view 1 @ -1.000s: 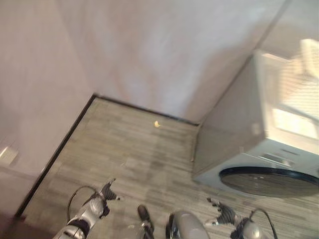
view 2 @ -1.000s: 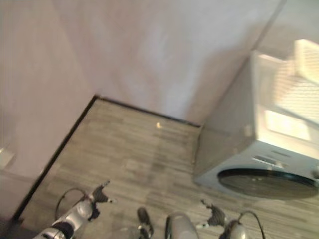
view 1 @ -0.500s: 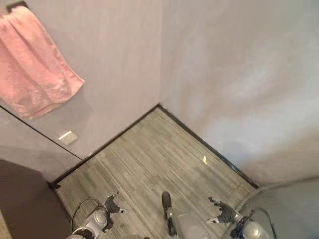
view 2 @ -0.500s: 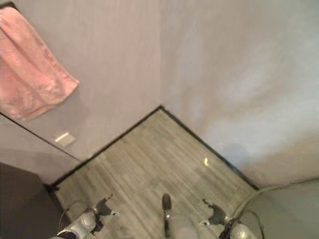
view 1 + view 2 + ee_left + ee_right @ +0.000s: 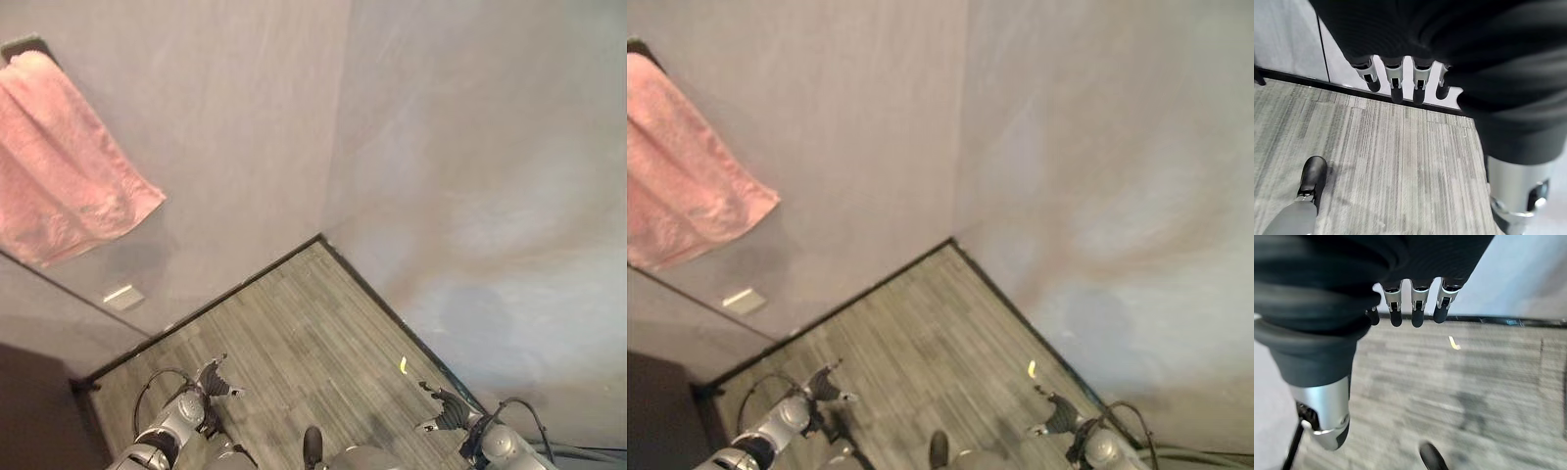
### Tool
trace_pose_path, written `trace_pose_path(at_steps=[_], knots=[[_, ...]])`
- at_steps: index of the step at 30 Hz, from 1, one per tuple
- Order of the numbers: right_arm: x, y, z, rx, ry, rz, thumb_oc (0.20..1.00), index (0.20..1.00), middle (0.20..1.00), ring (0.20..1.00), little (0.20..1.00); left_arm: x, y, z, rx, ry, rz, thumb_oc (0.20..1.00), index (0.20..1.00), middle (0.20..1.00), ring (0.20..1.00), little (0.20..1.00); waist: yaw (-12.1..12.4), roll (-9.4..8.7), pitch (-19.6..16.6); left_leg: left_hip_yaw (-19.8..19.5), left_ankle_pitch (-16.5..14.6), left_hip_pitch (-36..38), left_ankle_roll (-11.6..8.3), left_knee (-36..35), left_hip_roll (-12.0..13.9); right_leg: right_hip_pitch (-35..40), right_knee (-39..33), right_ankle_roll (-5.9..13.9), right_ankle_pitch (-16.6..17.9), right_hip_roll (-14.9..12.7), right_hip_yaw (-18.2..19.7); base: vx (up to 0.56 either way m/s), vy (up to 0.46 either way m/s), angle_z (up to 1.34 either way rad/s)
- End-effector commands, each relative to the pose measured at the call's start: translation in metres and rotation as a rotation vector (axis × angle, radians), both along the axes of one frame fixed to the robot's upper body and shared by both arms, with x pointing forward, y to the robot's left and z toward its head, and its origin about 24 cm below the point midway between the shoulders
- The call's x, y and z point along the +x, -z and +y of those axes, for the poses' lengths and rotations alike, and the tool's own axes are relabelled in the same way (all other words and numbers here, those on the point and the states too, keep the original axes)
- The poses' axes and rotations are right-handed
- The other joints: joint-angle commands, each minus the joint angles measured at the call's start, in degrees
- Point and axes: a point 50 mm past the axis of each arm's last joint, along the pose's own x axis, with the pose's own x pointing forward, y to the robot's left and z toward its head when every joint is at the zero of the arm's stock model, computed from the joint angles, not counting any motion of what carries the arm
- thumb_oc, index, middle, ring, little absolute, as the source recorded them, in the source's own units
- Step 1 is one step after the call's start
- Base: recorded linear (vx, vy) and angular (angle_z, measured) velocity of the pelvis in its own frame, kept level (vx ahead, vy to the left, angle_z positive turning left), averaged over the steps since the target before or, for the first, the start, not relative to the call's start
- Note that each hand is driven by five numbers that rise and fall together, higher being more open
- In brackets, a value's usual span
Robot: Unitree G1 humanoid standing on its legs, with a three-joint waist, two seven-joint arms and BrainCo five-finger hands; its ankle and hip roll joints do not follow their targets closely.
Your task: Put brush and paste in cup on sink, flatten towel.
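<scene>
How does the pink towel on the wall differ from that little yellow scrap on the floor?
The pink towel hangs high on the wall from its top edge; the yellow scrap lies flat on the grey floor close to the dark skirting. The towel is broad, soft and rumpled, with a slanting lower edge; the scrap is a tiny thin sliver. Neither is touched by a hand.

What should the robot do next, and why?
Probably turn toward the pink towel hanging on the wall at its left. Both the left hand and the right hand hang open and empty over the floor.
</scene>
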Motion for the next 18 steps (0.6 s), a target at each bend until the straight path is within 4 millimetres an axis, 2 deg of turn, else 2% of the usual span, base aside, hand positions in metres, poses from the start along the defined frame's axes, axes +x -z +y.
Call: trace_pose_path(at_steps=[1,2,3,4,7,8,11,12,13,14,15,16,17,18], knots=[[-0.003,-0.008,-0.005,-0.015,-0.012,-0.048,1.000,1.000,1.000,1.000,1.000,-0.005,-0.002,0.011,0.031,-0.006,-0.011,1.000,1.000,1.000,1.000,1.000,1.7,2.18,-0.6,1.9,0.6,-0.1,3.26,6.9,-4.2,0.5,12.1,9.46,-0.9,-17.2,1.3,0.42,0.457,-0.16],[-0.003,-0.008,-0.004,-0.014,-0.012,-0.049,1.000,1.000,1.000,1.000,1.000,-0.005,-0.002,0.011,0.032,-0.006,-0.011,1.000,1.000,1.000,1.000,1.000,1.7,2.04,-0.6,2.0,0.4,-0.2,3.40,7.0,-4.3,0.4,12.1,9.61,-0.9,-17.4,1.4,0.35,0.477,-0.17],[0.001,-0.009,0.002,0.007,-0.015,-0.061,1.000,1.000,1.000,1.000,1.000,-0.005,-0.002,0.009,0.028,0.008,-0.013,1.000,1.000,1.000,1.000,1.000,1.9,1.77,-0.4,1.4,-1.6,-0.2,5.17,7.5,-7.0,-0.9,14.5,10.23,3.2,-19.8,2.4,0.24,0.387,-0.05],[0.004,-0.010,0.005,0.016,-0.021,-0.071,1.000,1.000,1.000,1.000,1.000,-0.004,-0.003,0.009,0.032,0.014,-0.016,1.000,1.000,1.000,1.000,1.000,2.0,1.65,-0.4,1.2,-2.3,-0.3,5.87,7.3,-8.4,-1.8,15.5,10.32,5.0,-20.4,3.0,0.28,0.462,0.06],[0.012,-0.010,0.016,0.037,-0.040,-0.085,1.000,1.000,1.000,1.000,1.000,-0.003,-0.004,0.012,0.046,0.028,-0.018,1.000,1.000,1.000,1.000,1.000,2.6,1.20,-0.5,0.6,-4.4,-0.6,7.77,6.6,-11.3,-3.9,17.6,10.49,7.2,-19.8,4.0,0.16,0.288,0.29],[0.016,-0.013,0.020,0.056,-0.055,-0.103,1.000,1.000,1.000,1.000,1.000,0.000,-0.007,0.015,0.065,0.033,-0.024,1.000,1.000,1.000,1.000,1.000,2.1,1.09,-0.5,-0.4,-4.9,-0.2,8.17,5.6,-12.9,-5.4,16.8,9.89,5.3,-15.9,6.8,0.16,0.219,0.40],[0.014,-0.013,0.022,0.076,-0.052,-0.104,1.000,1.000,1.000,1.000,1.000,-0.001,-0.007,0.019,0.082,0.029,-0.019,1.000,1.000,1.000,1.000,1.000,1.7,1.37,-0.6,-1.4,-5.4,1.0,8.75,3.4,-14.9,-5.8,14.5,9.85,2.7,-13.1,6.9,0.16,0.157,0.51],[0.014,-0.013,0.022,0.076,-0.052,-0.104,1.000,1.000,1.000,1.000,1.000,-0.001,-0.007,0.019,0.082,0.029,-0.019,1.000,1.000,1.000,1.000,1.000,1.7,1.37,-0.6,-1.4,-5.4,1.0,8.75,3.4,-15.0,-5.8,14.5,9.85,2.7,-13.1,6.9,0.12,0.085,0.38],[0.013,-0.013,0.023,0.080,-0.064,-0.102,1.000,1.000,1.000,1.000,1.000,-0.004,-0.006,0.023,0.087,0.022,-0.004,1.000,1.000,1.000,1.000,1.000,1.3,2.21,0.0,-2.3,-4.8,1.7,9.49,2.4,-15.1,-8.6,13.6,8.25,-0.5,-7.8,10.7,0.13,0.066,0.38],[0.013,-0.013,0.023,0.075,-0.073,-0.102,1.000,1.000,1.000,1.000,1.000,-0.005,-0.005,0.024,0.095,0.026,0.007,1.000,1.000,1.000,1.000,1.000,1.0,2.43,0.5,-3.1,-5.1,2.7,9.59,1.8,-15.5,-10.0,13.4,7.59,-1.5,-5.9,12.2,0.13,0.066,0.35],[0.013,-0.013,0.023,0.074,-0.073,-0.102,1.000,1.000,1.000,1.000,1.000,-0.005,-0.005,0.024,0.095,0.026,0.007,1.000,1.000,1.000,1.000,1.000,0.9,2.45,0.5,-3.2,-5.1,2.7,9.60,1.7,-15.5,-10.0,13.5,7.59,-1.6,-5.9,12.2,0.11,0.030,0.46],[0.011,-0.012,0.021,0.067,-0.074,-0.096,1.000,1.000,1.000,1.000,1.000,-0.005,-0.005,0.023,0.093,0.036,0.011,1.000,1.000,1.000,1.000,1.000,0.6,2.53,1.0,-4.0,-5.2,3.6,9.64,1.2,-15.9,-11.0,12.8,7.17,-1.4,-4.8,12.8,0.13,-0.007,0.63],[0.010,-0.011,0.018,0.050,-0.081,-0.088,1.000,1.000,1.000,1.000,1.000,-0.004,-0.004,0.019,0.086,0.052,0.014,1.000,1.000,1.000,1.000,1.000,-0.1,2.91,2.0,-5.4,-5.2,5.4,9.36,-0.4,-16.5,-14.7,10.4,7.09,0.9,-3.5,12.4,0.22,-0.073,0.98],[0.011,-0.017,0.015,0.027,-0.105,-0.108,1.000,1.000,1.000,1.000,1.000,-0.001,-0.005,0.015,0.087,0.080,0.011,1.000,1.000,1.000,1.000,1.000,-0.8,3.06,3.0,-7.0,-6.3,7.1,9.05,-0.6,-16.5,-18.6,9.7,7.59,3.0,-4.2,8.8,0.16,-0.089,0.79]])
